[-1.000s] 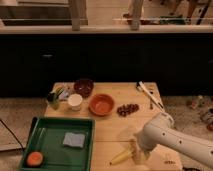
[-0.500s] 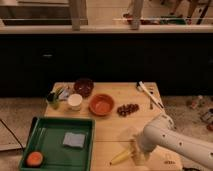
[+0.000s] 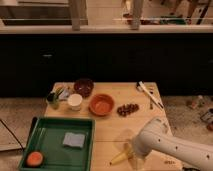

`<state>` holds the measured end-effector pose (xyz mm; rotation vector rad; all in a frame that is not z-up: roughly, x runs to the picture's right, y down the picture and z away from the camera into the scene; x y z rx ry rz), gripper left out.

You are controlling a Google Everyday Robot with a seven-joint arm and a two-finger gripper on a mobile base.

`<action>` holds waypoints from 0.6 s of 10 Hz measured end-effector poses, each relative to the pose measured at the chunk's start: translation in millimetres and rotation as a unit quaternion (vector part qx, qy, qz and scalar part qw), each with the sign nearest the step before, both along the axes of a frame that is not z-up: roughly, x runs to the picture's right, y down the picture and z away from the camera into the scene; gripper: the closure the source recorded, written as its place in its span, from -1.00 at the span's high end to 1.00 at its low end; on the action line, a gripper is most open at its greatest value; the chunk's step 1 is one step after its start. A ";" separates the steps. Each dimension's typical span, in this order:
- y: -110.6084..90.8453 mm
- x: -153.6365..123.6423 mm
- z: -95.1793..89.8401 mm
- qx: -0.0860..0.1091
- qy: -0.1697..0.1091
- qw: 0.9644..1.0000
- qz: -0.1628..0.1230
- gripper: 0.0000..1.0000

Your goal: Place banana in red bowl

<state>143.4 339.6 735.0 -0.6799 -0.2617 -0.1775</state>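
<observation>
The banana (image 3: 120, 157) is small and yellow and lies on the wooden table (image 3: 110, 131) near its front edge, right of the green tray. The red bowl (image 3: 102, 105) is shallow and orange-red and stands empty at the table's middle, well behind the banana. My gripper (image 3: 131, 151) is at the end of the white arm (image 3: 170, 147) that comes in from the lower right. It sits right at the banana's right end, and the arm hides part of it.
A green tray (image 3: 57, 141) at the front left holds a blue-grey sponge (image 3: 74, 139) and a round orange fruit (image 3: 34, 158). A maroon bowl (image 3: 83, 87), a white cup (image 3: 74, 101), dark grapes (image 3: 128, 108) and utensils (image 3: 150, 94) lie further back.
</observation>
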 end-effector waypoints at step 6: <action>11.3 -24.0 3.2 -0.017 -0.042 0.999 -0.025 0.54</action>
